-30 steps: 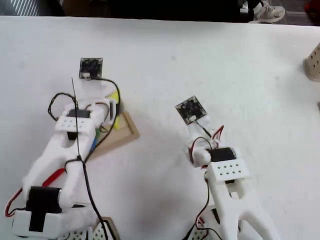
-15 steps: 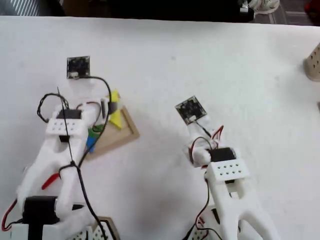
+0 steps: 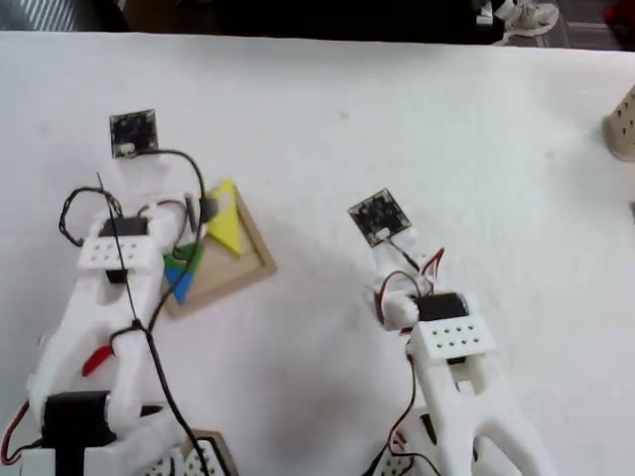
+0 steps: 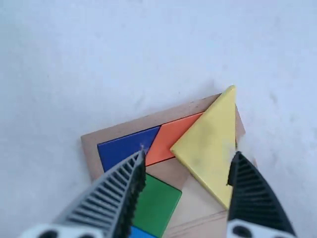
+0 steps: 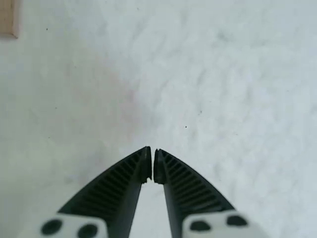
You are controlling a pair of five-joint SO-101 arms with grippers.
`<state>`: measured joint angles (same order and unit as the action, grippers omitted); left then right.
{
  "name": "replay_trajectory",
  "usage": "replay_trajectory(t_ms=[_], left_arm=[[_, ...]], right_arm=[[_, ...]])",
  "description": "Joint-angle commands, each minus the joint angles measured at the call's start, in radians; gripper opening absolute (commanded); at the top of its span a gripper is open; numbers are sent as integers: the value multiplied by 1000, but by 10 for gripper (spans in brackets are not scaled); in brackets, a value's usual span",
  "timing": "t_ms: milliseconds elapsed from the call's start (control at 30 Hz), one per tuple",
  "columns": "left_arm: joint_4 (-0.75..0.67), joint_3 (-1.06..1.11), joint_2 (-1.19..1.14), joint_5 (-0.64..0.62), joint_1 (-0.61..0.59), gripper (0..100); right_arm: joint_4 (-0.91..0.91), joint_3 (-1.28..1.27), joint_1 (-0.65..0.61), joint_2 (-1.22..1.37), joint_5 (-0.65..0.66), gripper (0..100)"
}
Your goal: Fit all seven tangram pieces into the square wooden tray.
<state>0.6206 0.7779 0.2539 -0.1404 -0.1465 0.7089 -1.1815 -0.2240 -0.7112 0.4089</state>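
Two white robot arms work a white counter [image 3: 446, 129]. The left arm [image 3: 109, 288], at centre left of the high view, hangs over the square wooden tray [image 3: 260, 260]. Its left jaws are spread wide and released, grasping nothing. At lower centre, the right arm [image 3: 446, 347] holds the right jaws clenched on nothing above bare counter, well apart from the tray. The large yellow triangle [image 4: 208, 144] lies toward the tray's far corner, its tip apparently riding over the rim. The orange piece [image 4: 171, 141], blue piece [image 4: 126, 146] and green piece [image 4: 158, 206] sit beside it. The risk is that a push on the unseated triangle could tip it out or knock neighbouring pieces askew.
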Motion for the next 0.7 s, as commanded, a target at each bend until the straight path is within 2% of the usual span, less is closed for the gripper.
replay_trajectory(t_ms=[0,133,467,667], left_arm=[[9,-57,51,-17,-7,268],[11,-38,91,-15,-2,268],[2,181,407,-12,76,272],[2,207,449,-12,79,272]], right_arm=[[-19,5,5,-4,2,18],[-19,5,5,-4,2,18],[-19,5,5,-4,2,18],[-19,5,7,-4,2,18]])
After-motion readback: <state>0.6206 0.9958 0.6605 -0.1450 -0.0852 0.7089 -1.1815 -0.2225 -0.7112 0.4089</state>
